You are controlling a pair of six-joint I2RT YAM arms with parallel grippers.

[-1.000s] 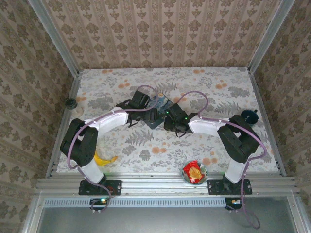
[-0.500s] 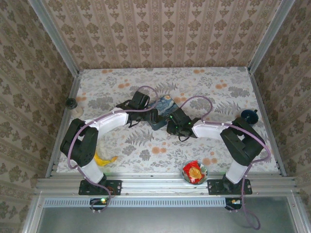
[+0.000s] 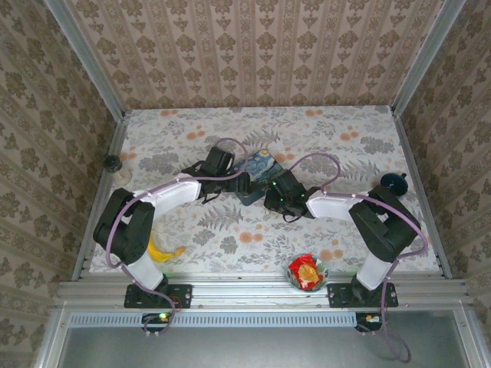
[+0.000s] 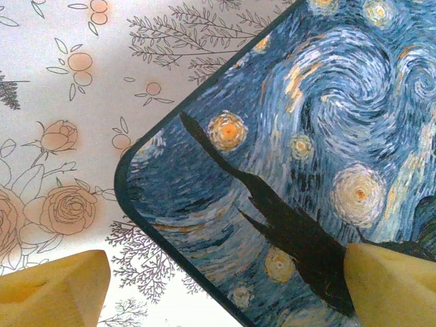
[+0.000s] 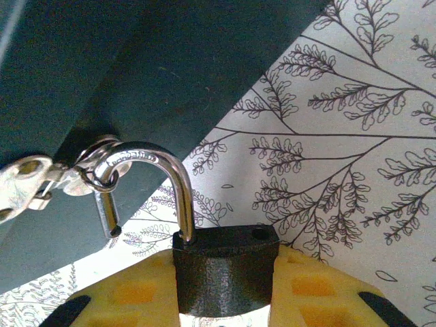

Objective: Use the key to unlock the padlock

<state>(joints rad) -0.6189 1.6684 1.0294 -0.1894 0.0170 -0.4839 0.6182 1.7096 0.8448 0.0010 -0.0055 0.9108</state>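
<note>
Count: 1 padlock, 1 blue tin. 2 pincers at tin: left pincer, right pincer. 1 bowl front-right of tin, 1 yellow item front-left. 2 items flanking tin: dark-topped glass container left, dark blue mug right.

Table: floral cloth, papered walls on three sides, metal rail along the near edge.

Left arm: reaches in from the near left corner. The left gripper is at the left edge of a blue painted tin near the table's middle.

Right arm: reaches in from the near right. The right gripper is at the tin's near corner. The left jaws are wide open; the right jaws are closed on a padlock.

Other items:
- Yellow object beside the left arm's base.
- Small bowl with red and yellow contents at the near edge.
- Dark-topped glass container at the left edge.
- Dark round object at the right edge.
</note>
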